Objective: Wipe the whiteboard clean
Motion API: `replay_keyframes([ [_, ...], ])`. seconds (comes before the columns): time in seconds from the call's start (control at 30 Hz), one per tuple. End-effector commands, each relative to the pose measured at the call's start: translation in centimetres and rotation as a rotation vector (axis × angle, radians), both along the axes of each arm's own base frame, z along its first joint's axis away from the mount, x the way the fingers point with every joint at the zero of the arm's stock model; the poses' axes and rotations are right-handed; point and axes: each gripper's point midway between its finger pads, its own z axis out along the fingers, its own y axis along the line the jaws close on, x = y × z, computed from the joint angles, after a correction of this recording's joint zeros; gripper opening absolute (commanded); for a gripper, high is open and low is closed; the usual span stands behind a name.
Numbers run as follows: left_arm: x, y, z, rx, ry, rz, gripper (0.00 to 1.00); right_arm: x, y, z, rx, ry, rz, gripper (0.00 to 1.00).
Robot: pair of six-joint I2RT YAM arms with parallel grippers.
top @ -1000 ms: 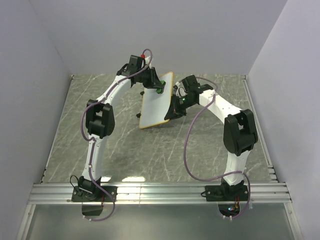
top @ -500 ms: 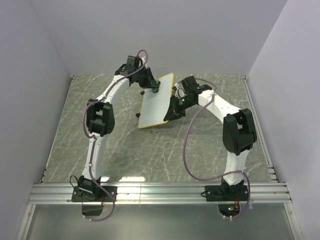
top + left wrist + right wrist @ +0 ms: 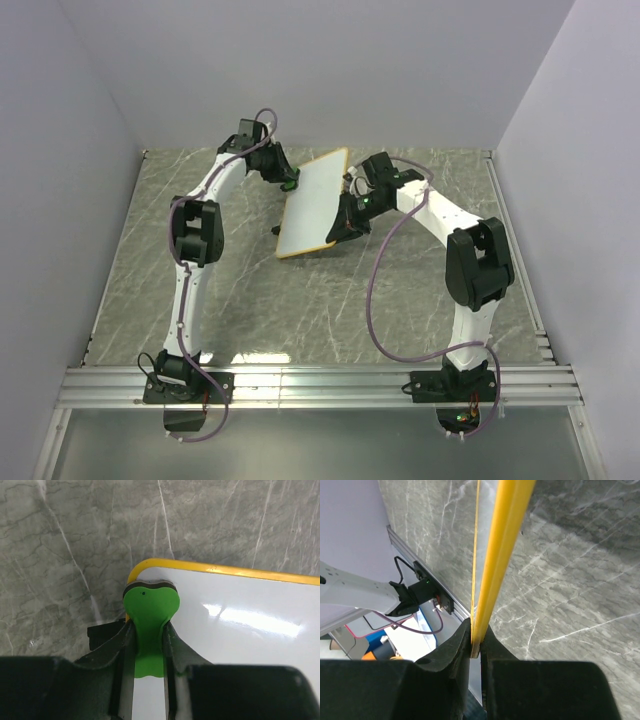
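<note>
The left arm arches far over the marble table (image 3: 250, 290), its left gripper (image 3: 148, 630) clamped on a green eraser (image 3: 149, 607) whose head meets the whiteboard (image 3: 310, 205) corner just ahead of the fingers, while the bent right arm's right gripper (image 3: 476, 642) pinches the tilted board's yellow edge.

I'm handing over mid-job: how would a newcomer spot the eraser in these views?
Start at the grey marbled table, where the whiteboard with its yellow frame is at mid-table. At the board's far left corner, the left gripper pinches the eraser. It is the only bright green thing, bow-shaped with a dark layer beneath.
</note>
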Motion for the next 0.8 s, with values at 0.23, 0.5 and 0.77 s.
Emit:
replay_keyframes([
  [0.23,-5.3,-7.5,5.6,-0.090,-0.018,-0.148,0.00,-1.1,3.0,-0.3,0.031,-0.088,0.181,0.00],
  [0.5,-9.9,-12.7,9.1,-0.123,-0.041,-0.245,0.00,-0.4,3.6,-0.3,0.044,-0.091,0.180,0.00],
  [0.77,-10.3,-11.7,11.2,-0.137,-0.057,-0.226,0.00,0.6,3.7,0.0,0.025,-0.119,0.169,0.00],
])
